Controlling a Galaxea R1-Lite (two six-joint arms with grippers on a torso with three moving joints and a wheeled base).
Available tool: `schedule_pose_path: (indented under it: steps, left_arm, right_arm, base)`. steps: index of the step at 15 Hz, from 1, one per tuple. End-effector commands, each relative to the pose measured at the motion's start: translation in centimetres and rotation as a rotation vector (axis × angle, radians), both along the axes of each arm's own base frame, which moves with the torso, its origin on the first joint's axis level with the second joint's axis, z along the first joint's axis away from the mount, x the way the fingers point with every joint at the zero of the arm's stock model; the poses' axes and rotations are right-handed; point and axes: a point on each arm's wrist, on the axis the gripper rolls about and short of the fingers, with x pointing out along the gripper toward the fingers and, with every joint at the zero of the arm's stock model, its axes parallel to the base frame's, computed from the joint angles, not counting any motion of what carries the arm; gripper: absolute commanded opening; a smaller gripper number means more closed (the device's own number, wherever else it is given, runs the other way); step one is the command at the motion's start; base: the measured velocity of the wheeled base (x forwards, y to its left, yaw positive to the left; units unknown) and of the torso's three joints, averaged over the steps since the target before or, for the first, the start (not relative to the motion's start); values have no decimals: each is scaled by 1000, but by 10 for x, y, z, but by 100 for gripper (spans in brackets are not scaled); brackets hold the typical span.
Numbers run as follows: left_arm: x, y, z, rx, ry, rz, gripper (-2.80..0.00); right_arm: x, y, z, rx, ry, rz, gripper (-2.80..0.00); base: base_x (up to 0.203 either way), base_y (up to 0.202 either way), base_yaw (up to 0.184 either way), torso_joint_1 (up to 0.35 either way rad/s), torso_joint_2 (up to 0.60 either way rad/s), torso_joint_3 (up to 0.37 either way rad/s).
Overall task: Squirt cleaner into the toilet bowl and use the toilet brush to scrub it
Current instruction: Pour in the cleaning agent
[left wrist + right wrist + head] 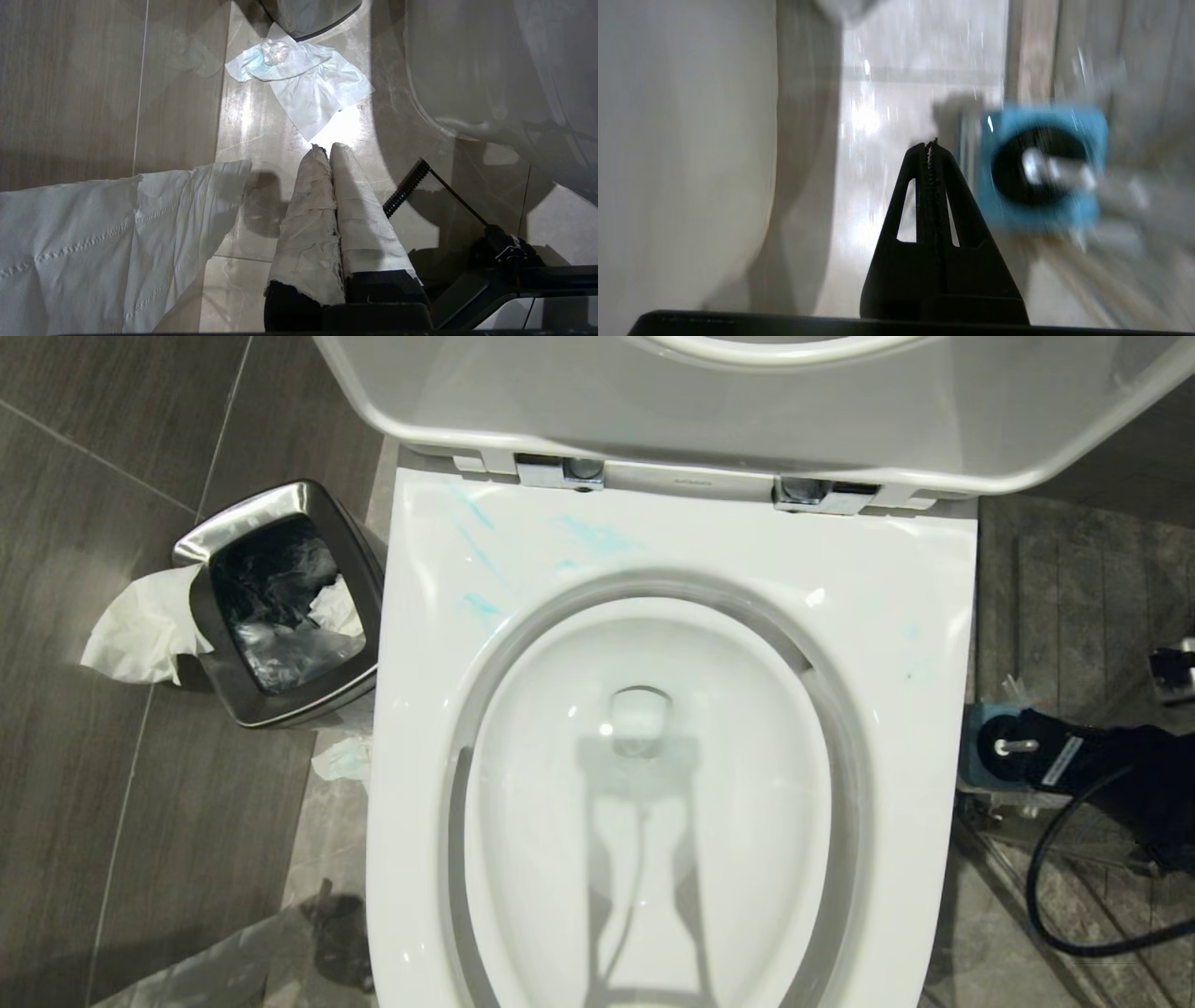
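Note:
The white toilet bowl (747, 821) fills the head view, seat and lid (747, 420) raised. Thin teal smears of cleaner (597, 537) streak the back of the bowl's rim. The toilet brush (1016, 746) stands in its blue holder (978, 761) on the floor right of the bowl, its white handle tip (1052, 170) pointing up. My right arm (1120, 765) reaches in over the holder. The right gripper (930, 145) is shut and empty, between the bowl's side (682, 163) and the holder (999, 210). My left gripper (329, 148), with white-wrapped fingers, is shut and empty over the floor left of the bowl.
A steel waste bin (280, 607) with a plastic liner stands left of the toilet, paper hanging over its edge (140, 630). A crumpled tissue (303, 88) lies on the floor, and a large white sheet (93, 242) hangs near my left gripper. A black cable (1046, 887) loops at the right.

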Motion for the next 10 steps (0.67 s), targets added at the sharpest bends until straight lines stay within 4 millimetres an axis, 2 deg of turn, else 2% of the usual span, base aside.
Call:
schedule_pose_path:
  steps: [1, 5, 10]
  left_arm:
    - [0, 0, 0, 0, 3, 0, -280]
    - [0, 0, 0, 0, 2, -1, -280]
    - [0, 0, 0, 0, 1, -1, -280]
  right_arm:
    - [39, 0, -29, 0, -55, -3, -280]
    - [74, 0, -50, -3, -156, 2, -280]
    - [87, 0, -42, -43, -212, 6, -280]
  base:
    - [0, 0, 0, 0, 0, 0]
    - [0, 0, 0, 0, 0, 0]
    - [0, 0, 0, 0, -8, 0]
